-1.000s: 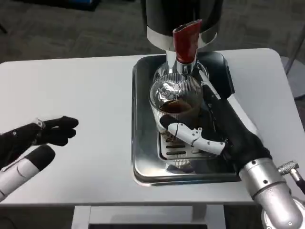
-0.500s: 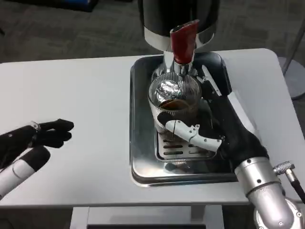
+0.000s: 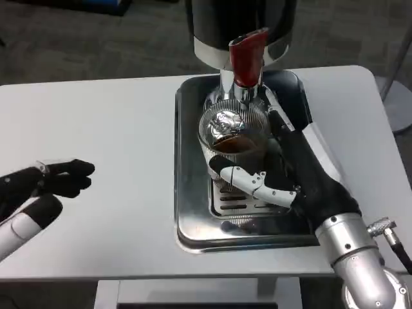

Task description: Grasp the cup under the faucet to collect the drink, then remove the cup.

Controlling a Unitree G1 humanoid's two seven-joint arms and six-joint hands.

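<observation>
With drink in the cup, step in hand: collecting the drink, judging by the dark liquid low in the glass.
Left hand [image 3: 38,187]: lower left of the frame, over the white table [image 3: 116,129]; dark fingers loosely gathered, nothing in them; it appears to wait.
Tray [image 3: 193,219]: centre, polished steel, rounded corners, slotted drain grate.
Cup [image 3: 233,138]: centre, on the grate under the faucet; clear ribbed glass, round.
Faucet [image 3: 248,58]: upper centre, red lever on a chrome spout, black dispenser behind.
Right hand [image 3: 283,177]: right of centre, fingers wrapped round the cup.
Next move: likely a level lift clear of the spout, avoiding spills.
</observation>
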